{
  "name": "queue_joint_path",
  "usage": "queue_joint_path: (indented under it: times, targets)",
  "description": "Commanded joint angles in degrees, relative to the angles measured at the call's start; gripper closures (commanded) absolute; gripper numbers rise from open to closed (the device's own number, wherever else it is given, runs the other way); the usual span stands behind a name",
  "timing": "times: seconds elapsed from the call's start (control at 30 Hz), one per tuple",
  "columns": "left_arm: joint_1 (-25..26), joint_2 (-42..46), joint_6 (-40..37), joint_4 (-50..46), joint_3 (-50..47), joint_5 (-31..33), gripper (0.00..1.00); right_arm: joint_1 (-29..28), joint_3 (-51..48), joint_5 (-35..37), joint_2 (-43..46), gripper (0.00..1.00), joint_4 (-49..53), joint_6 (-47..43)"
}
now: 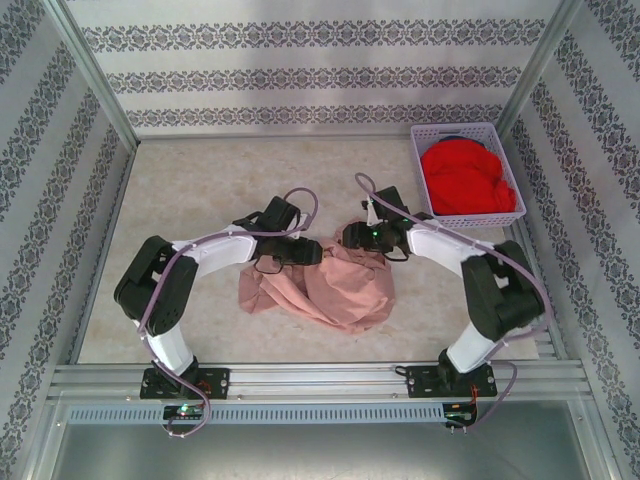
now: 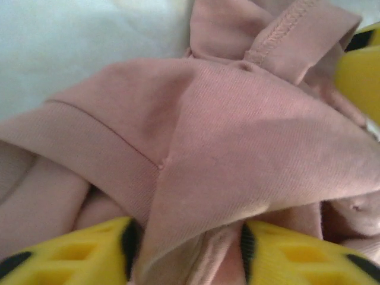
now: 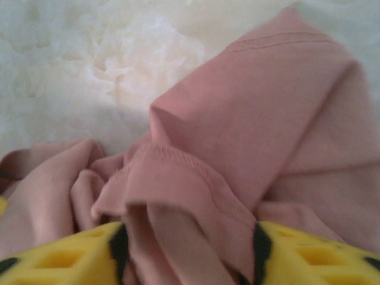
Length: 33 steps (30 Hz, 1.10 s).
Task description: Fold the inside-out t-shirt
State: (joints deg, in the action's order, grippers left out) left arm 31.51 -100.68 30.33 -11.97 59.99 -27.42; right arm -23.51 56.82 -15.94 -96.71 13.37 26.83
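The inside-out t-shirt [image 1: 330,285] lies crumpled in a dusty pink heap on the table between the two arms. My left gripper [image 1: 298,252] is at the middle of the heap's far edge. In the left wrist view its yellow fingers [image 2: 77,252] stand partly closed, and a bunched fold of the t-shirt [image 2: 237,136] fills the gap between the pads. My right gripper [image 1: 352,237] is at the far right edge. A hemmed fold of the t-shirt [image 3: 196,178] lies between that gripper's [image 3: 187,252] pads. The two grippers are close together.
A lilac basket [image 1: 417,165] holding a bright red garment [image 1: 465,180] stands at the back right, just beyond my right arm. Patterned walls close off the back and both sides. A metal rail [image 1: 320,380] runs along the near edge.
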Motion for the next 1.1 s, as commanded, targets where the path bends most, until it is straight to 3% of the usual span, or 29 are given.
queue_joint_path:
  times: [0.0, 0.1, 0.13, 0.3, 0.57, 0.77, 0.83, 0.93, 1.07]
  targets:
    - [0.20, 0.09, 4.24, 8.68, -2.73, -5.42, 0.71, -0.50, 3.05, -2.32, -3.62, 0.63, -3.50, 0.92]
    - [-1.67, 2.63, 5.37, 11.81, -4.82, -6.20, 1.00, 0.55, 5.07, -0.91, -1.45, 0.95, -4.51, -0.69]
    - [-2.77, 4.64, 5.09, 12.11, -5.33, -6.07, 1.00, 1.26, 5.82, 0.32, 0.61, 1.00, -4.00, -1.64]
    - [-7.76, 19.06, 0.09, 9.64, -5.22, -1.92, 1.00, 5.98, 5.78, 3.23, 14.74, 1.00, -3.68, -4.53]
    - [-8.92, 34.89, -11.64, -1.42, 2.66, 6.01, 1.00, 10.58, 9.48, 3.04, 28.84, 1.00, 1.88, -6.90]
    - [-8.90, 44.65, -13.32, -10.51, -2.92, 6.47, 1.00, 11.62, 3.81, 17.69, 36.86, 1.00, 15.92, -7.34]
    - [-8.85, 48.40, -11.34, -13.50, -8.27, 5.54, 1.00, 11.57, -1.02, 23.41, 39.41, 0.90, 19.94, -6.29]
    - [-8.83, 51.88, -7.45, -15.87, -16.52, 5.06, 1.00, 9.93, -5.75, 27.18, 41.72, 0.60, 22.09, -5.65]
    - [-8.70, 52.83, -3.04, -14.37, -23.18, 4.13, 1.00, -2.82, -8.64, 27.60, 41.57, 0.44, 12.80, -7.34]
